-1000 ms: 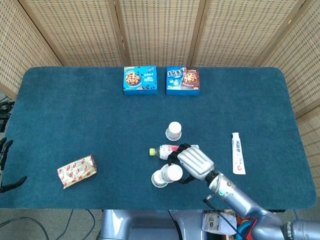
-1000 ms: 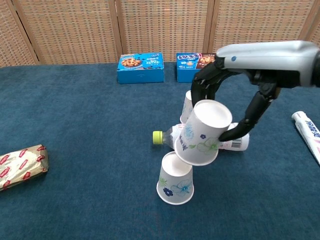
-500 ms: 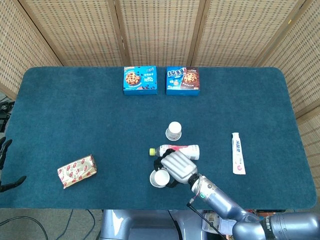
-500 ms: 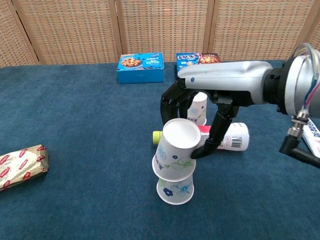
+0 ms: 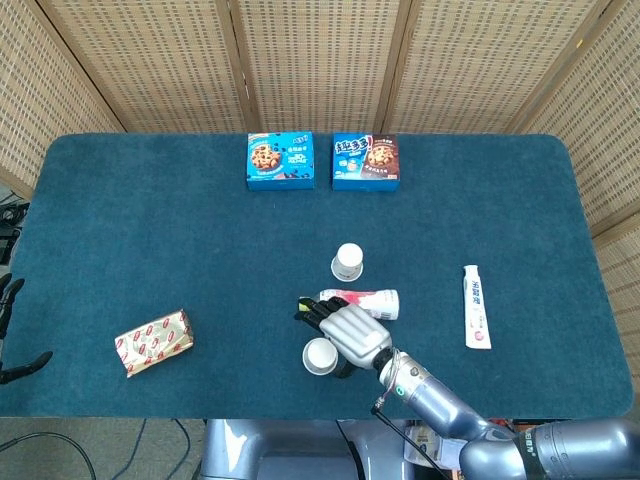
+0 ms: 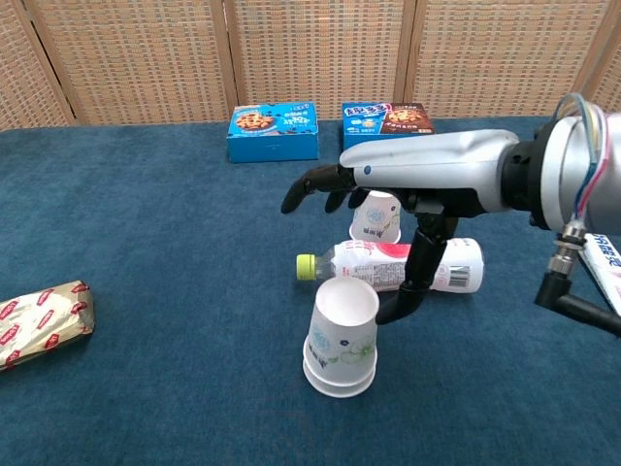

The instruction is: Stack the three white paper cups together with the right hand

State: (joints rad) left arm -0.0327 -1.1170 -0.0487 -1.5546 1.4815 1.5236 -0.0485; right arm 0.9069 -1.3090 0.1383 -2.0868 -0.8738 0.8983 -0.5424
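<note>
My right hand [image 6: 388, 204] hangs over the near middle of the table with its fingers [image 6: 309, 184] stretched flat and apart, holding nothing; the thumb reaches down just beside the stacked cups [image 6: 341, 336] but I cannot tell whether it touches them. That stack is two white paper cups, both upside down, one nested over the other with the lower rim showing beneath; from the head view it sits just left of the hand [image 5: 352, 335] as a single white circle [image 5: 320, 356]. The third cup [image 6: 376, 216] stands inverted and alone further back, partly hidden behind my hand in the chest view, plain in the head view [image 5: 348, 262]. Between it and the stack lies a plastic bottle [image 6: 398, 266] on its side, green cap pointing left. A toothpaste tube [image 5: 476, 306] lies well off to the right. Two cookie boxes [image 5: 280, 160] [image 5: 365, 162] sit side by side at the far edge, and a foil snack packet [image 5: 153, 342] rests near the left. The left hand [image 5: 8, 300] shows only as dark fingers at the frame edge; it is open and empty.
</note>
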